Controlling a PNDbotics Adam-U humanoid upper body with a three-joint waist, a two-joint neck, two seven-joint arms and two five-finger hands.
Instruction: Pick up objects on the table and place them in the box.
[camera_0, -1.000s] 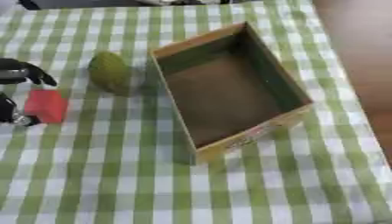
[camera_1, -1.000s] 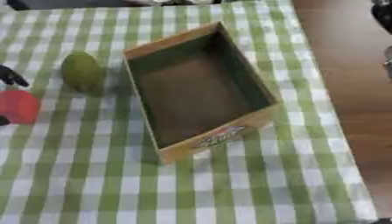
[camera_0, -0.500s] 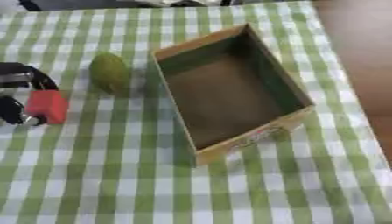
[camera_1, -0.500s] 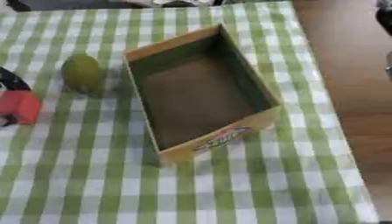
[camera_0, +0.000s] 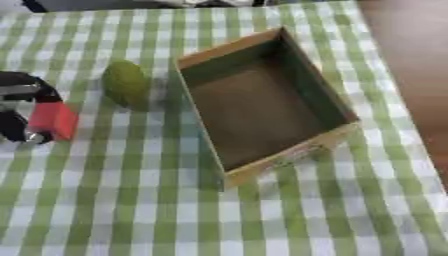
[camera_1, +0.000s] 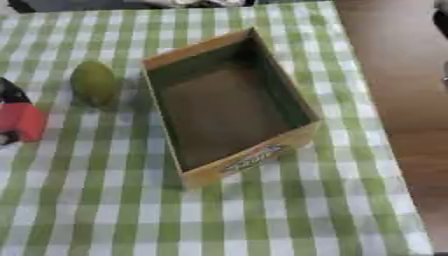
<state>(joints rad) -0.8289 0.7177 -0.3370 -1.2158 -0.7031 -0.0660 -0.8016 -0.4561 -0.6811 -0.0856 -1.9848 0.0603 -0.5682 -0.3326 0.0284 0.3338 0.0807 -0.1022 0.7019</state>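
A red block (camera_0: 52, 120) lies at the table's left edge, and my left hand (camera_0: 19, 86) is curled round it, black fingers above it and a silver-tipped part (camera_0: 26, 136) below. Right of it, a green oval fruit (camera_0: 127, 82) rests on the cloth beside the box. The open cardboard box (camera_0: 203, 122) stands askew in the middle with nothing inside it. A dark part (camera_1: 441, 20), perhaps my right arm, shows only at the upper right edge of the right eye view.
A green and white checked cloth (camera_0: 131, 210) covers the table. Brown wood (camera_1: 394, 60) lies beyond the cloth's right edge. Dark shapes line the far edge at the top.
My left hand's fingers have drawn slightly closer over the red block. The fruit and the box have not moved.
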